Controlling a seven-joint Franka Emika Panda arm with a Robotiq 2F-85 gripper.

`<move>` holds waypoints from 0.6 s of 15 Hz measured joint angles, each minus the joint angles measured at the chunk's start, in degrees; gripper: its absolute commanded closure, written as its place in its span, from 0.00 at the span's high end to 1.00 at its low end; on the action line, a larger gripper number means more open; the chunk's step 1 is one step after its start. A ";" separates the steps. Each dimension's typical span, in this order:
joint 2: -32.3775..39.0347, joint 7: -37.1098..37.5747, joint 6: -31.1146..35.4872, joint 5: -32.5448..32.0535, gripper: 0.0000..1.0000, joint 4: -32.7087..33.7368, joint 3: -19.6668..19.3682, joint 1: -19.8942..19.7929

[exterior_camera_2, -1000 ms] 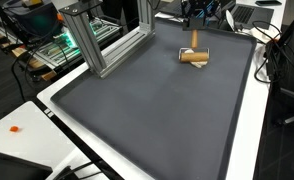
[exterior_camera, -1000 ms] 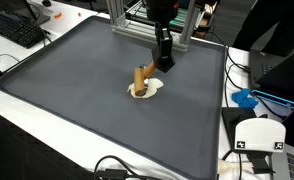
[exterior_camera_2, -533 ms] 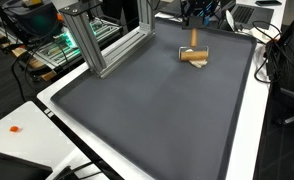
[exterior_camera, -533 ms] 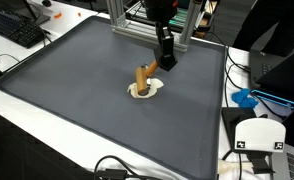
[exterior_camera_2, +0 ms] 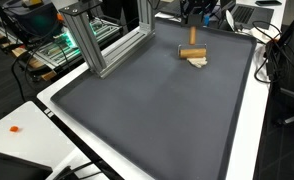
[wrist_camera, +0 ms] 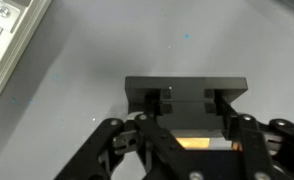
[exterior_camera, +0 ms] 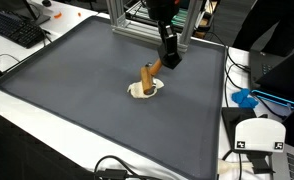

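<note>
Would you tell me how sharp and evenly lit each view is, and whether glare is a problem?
In the wrist view the gripper is near, dark and soft-edged, while the mat behind it brightens toward the upper right. In both exterior views the light is even, with no glare on the mat; the wooden piece looks fairly sharp.

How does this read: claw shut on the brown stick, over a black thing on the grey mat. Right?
No: the thing under the stick is white, not black; an exterior view shows it. The claw is shut on the stick, on the grey mat.
</note>
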 measured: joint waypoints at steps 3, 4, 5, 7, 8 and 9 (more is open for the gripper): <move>0.00 -1.06 -1.52 0.44 0.35 0.44 0.00 -0.21; 0.00 -1.47 -2.27 0.59 0.35 0.59 0.00 -0.33; 0.00 -1.86 -2.87 0.75 0.35 0.71 0.00 -0.47; 0.01 -2.85 -4.24 0.98 0.35 1.01 0.00 -0.77; 0.01 -3.32 -4.78 1.08 0.35 1.18 0.00 -0.93; 0.00 -4.02 -4.98 1.25 0.35 1.34 0.00 -1.07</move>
